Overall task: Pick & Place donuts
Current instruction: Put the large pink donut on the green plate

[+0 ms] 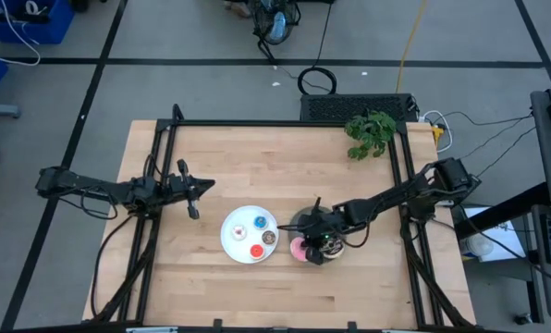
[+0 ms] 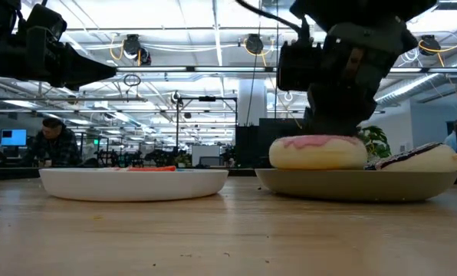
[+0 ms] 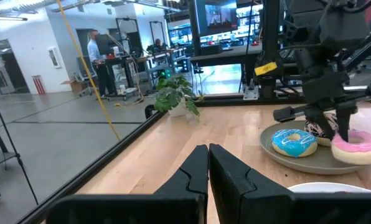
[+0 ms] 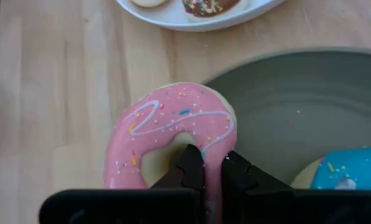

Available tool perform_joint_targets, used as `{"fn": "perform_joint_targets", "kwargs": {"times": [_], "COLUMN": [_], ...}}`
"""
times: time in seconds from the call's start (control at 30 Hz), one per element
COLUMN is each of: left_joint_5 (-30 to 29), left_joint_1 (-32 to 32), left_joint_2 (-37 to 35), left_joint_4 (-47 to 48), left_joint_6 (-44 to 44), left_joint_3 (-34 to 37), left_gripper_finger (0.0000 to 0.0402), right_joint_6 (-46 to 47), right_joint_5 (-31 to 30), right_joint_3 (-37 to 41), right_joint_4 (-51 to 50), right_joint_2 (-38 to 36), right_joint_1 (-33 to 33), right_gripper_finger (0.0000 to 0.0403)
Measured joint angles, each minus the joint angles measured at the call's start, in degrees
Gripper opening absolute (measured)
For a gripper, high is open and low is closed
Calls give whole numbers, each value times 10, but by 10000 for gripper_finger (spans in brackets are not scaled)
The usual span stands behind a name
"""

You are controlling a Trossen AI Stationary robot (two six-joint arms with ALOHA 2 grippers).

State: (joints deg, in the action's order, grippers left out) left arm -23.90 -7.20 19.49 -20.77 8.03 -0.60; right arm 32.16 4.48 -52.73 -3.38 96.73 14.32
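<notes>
The right gripper [image 4: 211, 167] is clamped on the pink donut's [image 4: 173, 134] ring, overhanging the grey plate's [image 4: 310, 93] rim. Lift straight before moving. The left gripper [image 3: 208, 163], closed together, waits well apart from that plate.

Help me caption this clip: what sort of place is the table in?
Probably a robotics lab or open workshop: beyond the wooden table lie taped concrete floor, trailing cables, ceiling lights, and people at monitor-filled workstations.

No text, label or number can be read anywhere.
</notes>
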Motion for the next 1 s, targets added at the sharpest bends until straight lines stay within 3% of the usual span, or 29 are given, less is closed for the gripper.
{"fn": "perform_joint_targets", "kwargs": {"times": [0.43, 0.77, 1.0], "left_joint_5": [0, 0, 0], "left_joint_1": [0, 0, 0], "left_joint_2": [0, 0, 0], "left_joint_4": [0, 0, 0], "left_joint_6": [2, -6, -8], "left_joint_3": [0, 0, 0], "left_gripper_finger": [21, 21, 21], "right_joint_6": [-36, -27, -7], "right_joint_5": [-3, -1, 1], "right_joint_3": [0, 0, 0], "right_joint_4": [-26, -29, -44], "right_joint_2": [9, 9, -12], "right_joint_1": [-17, -18, -24], "right_gripper_finger": [17, 113, 142]}}
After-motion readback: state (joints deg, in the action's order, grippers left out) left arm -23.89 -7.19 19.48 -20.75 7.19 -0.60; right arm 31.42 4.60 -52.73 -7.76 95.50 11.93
